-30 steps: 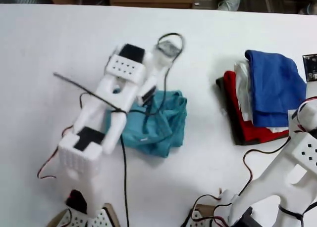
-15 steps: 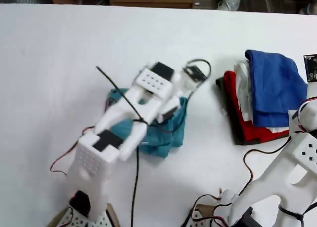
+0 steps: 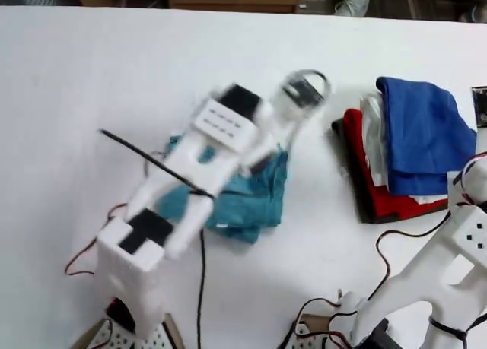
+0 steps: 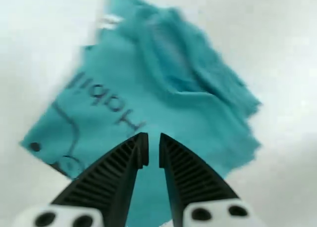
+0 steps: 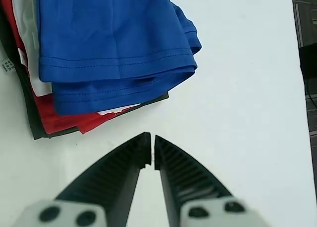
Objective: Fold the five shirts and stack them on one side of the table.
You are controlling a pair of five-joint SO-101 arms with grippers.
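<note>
Table (image 3: 91,75): white, carrying a pile at one side and one loose shirt near the middle.
Left arm (image 3: 190,174): stretched out over the loose shirt, covering part of it in the high view.
Stack of folded shirts (image 3: 411,144): blue on top, then white, red and a dark one at the bottom, four in all as far as could be counted.
Teal shirt (image 3: 251,193): bunched and only roughly folded, lying near the stack but apart from it.
Left hand (image 4: 150,150): fingers drawn almost together with nothing between them, poised over the teal shirt. Whether the tips touched the cloth could not be told.
Right hand (image 5: 151,150): fingers likewise drawn together on nothing, above bare table just beside the stack.
Step in hand: probably the fifth and last shirt, its fold unfinished.
Next move: likely called for the left hand to spread, pinch an edge of the teal shirt and lay it over flat before it went onto the stack.
</note>
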